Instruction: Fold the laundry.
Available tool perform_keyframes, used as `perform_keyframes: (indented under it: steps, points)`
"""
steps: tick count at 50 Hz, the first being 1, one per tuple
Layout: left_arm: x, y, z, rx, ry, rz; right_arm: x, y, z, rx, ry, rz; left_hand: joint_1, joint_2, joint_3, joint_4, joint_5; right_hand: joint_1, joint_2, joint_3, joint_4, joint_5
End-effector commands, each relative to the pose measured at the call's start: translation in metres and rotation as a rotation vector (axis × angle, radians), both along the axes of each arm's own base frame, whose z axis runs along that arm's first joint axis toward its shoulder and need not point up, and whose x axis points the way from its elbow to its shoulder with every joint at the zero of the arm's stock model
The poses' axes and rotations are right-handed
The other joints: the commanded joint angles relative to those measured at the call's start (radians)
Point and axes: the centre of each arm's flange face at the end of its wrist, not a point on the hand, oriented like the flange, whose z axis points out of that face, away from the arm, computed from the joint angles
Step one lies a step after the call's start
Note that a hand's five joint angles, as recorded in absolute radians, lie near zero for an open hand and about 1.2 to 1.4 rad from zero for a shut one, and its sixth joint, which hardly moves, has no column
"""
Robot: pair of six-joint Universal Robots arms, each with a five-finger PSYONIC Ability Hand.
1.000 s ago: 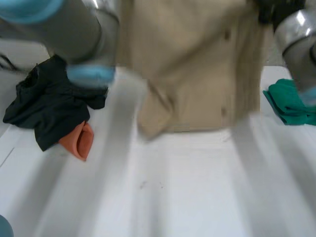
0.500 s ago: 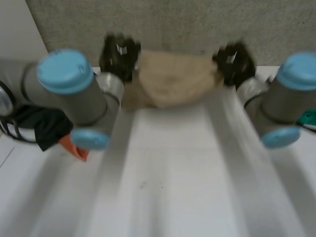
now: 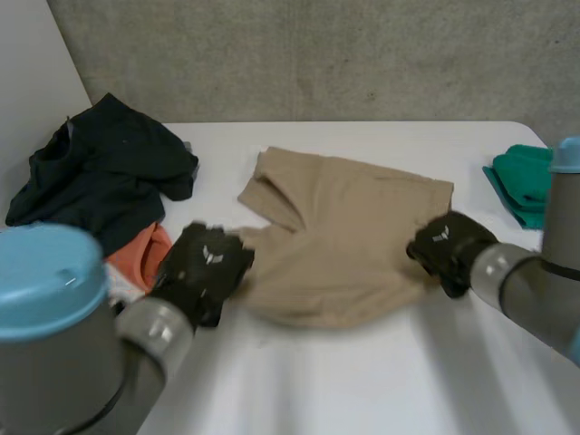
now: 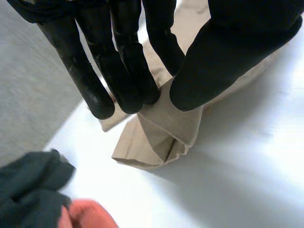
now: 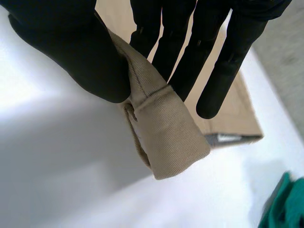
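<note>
White bench (image 3: 362, 381) before a grey wall: tan garment (image 3: 344, 240) is being laid down at its middle, both hands on it.
Left hand (image 3: 204, 267) pinches the garment's near left corner between thumb and fingers; right hand (image 3: 444, 246) pinches a folded corner at its right edge likewise. Dark garment (image 3: 100, 172) and orange cloth (image 3: 145, 256) are heaped at the bench's left edge, green cloth (image 3: 526, 181) at its right edge.

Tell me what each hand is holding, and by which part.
Both hold the beige garment: the left hand pinches its near left corner, the right hand its near right corner.
</note>
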Motion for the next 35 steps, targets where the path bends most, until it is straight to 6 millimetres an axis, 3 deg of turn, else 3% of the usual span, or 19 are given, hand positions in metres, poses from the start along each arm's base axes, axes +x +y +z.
perform_keyframes:
  steps: [1, 2, 6, 8, 12, 16, 20, 28, 35]
  points:
    - [0.034, 0.063, -0.001, 0.215, -0.179, -0.063, -0.033, 0.053, 0.010, 0.145, 0.175, 0.056, 0.255, 0.196, 0.204, 0.195, 0.210, 0.281, 0.199, 0.200, 0.197, 0.218]
    - [0.038, 0.079, 0.001, 0.254, -0.210, -0.099, -0.040, 0.064, 0.014, 0.158, 0.194, 0.059, 0.255, 0.196, 0.204, 0.195, 0.210, 0.281, 0.199, 0.200, 0.197, 0.218]
    - [0.039, 0.102, 0.005, 0.284, -0.253, -0.174, -0.048, 0.080, 0.018, 0.158, 0.189, 0.072, 0.255, 0.196, 0.204, 0.195, 0.210, 0.281, 0.199, 0.200, 0.197, 0.218]
    - [0.035, 0.103, 0.009, 0.267, -0.242, -0.189, -0.047, 0.083, 0.016, 0.173, 0.173, 0.086, 0.255, 0.196, 0.204, 0.195, 0.210, 0.281, 0.199, 0.200, 0.197, 0.218]
    - [0.016, 0.085, 0.015, 0.200, -0.179, -0.182, -0.046, 0.078, 0.018, 0.154, 0.149, 0.090, 0.255, 0.196, 0.204, 0.195, 0.210, 0.281, 0.199, 0.200, 0.197, 0.218]
    - [-0.013, 0.054, 0.013, 0.126, -0.122, -0.165, -0.041, 0.054, 0.015, 0.089, 0.107, 0.085, 0.255, 0.196, 0.204, 0.195, 0.210, 0.281, 0.199, 0.200, 0.197, 0.218]
    - [-0.043, -0.008, 0.008, 0.038, -0.043, -0.086, -0.034, 0.017, 0.001, 0.033, 0.061, 0.031, 0.255, 0.196, 0.204, 0.195, 0.210, 0.281, 0.199, 0.200, 0.197, 0.218]
    - [-0.088, -0.104, -0.006, -0.183, 0.058, 0.051, -0.017, -0.049, -0.014, -0.122, -0.044, -0.057, 0.255, 0.196, 0.204, 0.195, 0.210, 0.281, 0.199, 0.200, 0.197, 0.218]
    - [-0.112, -0.164, -0.012, -0.421, 0.061, 0.098, 0.006, -0.104, -0.027, -0.353, -0.079, -0.078, 0.255, 0.196, 0.204, 0.195, 0.210, 0.281, 0.199, 0.200, 0.197, 0.218]
